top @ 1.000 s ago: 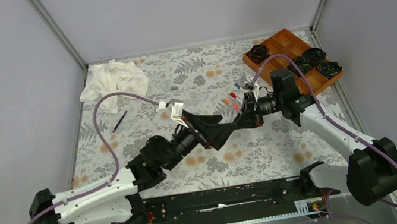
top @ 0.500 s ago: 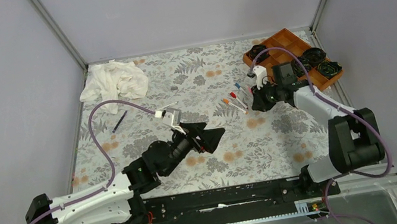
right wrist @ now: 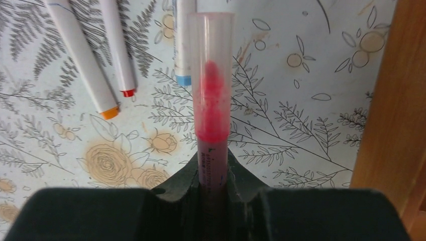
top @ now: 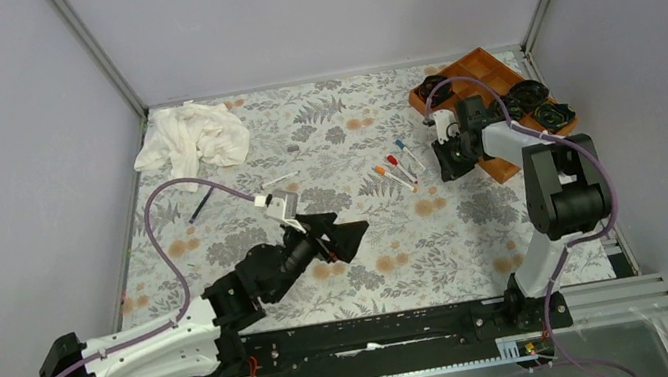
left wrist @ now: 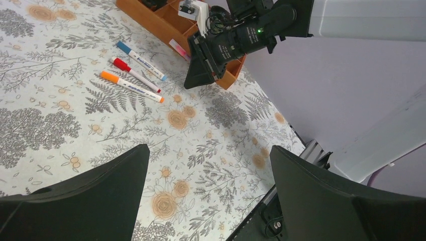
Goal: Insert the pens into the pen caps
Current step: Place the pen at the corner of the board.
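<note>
The floral table [top: 340, 127] carries an orange tray [top: 483, 69] hard against the right gripper [right wrist: 213, 170], which is clamped on a pink pen [right wrist: 211, 100]. The left gripper [left wrist: 208, 150] hovers mid-table, jaws wide apart. Three white pens [left wrist: 131, 75] lie near the pink pen's tip.

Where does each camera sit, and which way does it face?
Top: above, behind the robot, looking down on the table; whole arms, left gripper and right gripper show.
Left wrist: well above the table, facing three pens and the right gripper; own open fingers frame it.
Right wrist: looks along the pink pen it grips toward the pens' ends; own fingers below.
Shared: all show the three pens and the tray.
</note>
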Motion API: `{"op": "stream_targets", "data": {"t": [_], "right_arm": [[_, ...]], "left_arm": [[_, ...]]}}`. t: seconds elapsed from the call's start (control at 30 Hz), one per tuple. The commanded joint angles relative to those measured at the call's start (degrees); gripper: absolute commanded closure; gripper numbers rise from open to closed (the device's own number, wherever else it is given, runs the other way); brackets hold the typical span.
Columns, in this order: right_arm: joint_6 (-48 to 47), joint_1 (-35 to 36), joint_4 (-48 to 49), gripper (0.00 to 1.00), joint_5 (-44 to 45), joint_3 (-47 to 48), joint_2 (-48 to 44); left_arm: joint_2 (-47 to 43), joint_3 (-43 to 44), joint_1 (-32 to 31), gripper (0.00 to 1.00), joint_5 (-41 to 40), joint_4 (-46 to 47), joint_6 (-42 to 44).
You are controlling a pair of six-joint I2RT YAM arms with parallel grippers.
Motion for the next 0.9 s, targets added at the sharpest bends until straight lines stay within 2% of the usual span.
{"op": "stream_targets", "data": {"t": [0.0,0.13,0.4,0.57,0.77,0.87], "right_arm": [[-0.1,-0.8,-1.8,0.82,1.4,1.9,1.6],[-1.1,-0.8,-2.1,0.81,0.0,3.7,4.2],[-0.1,-0.7,-7.1,0.77,-4.4,16.0,14.0],[-0.2,-0.7,-6.8,0.68,-3.4,16.2,15.6],[0.0,-0.7,-6.6,0.66,-3.9,15.8,15.1],[-0.2,-0.8,-6.6,0.61,-4.5,15.4,12.7]], "left_arm": [[-2.6,-2.3,0.4,0.03,-2.6,0.8,-0.7],[-3.5,-2.6,0.5,0.03,-3.1,0.4,-0.7],[-3.7,-1.9,0.5,0.03,-3.1,-1.0,-1.4],[-4.7,-2.5,0.5,0.03,-3.6,-1.5,-1.6],[-4.1,-1.4,0.5,0.03,-3.7,-2.5,-1.0],[-4.1,-1.4,0.5,0.03,-3.5,-2.5,-1.0]]}}
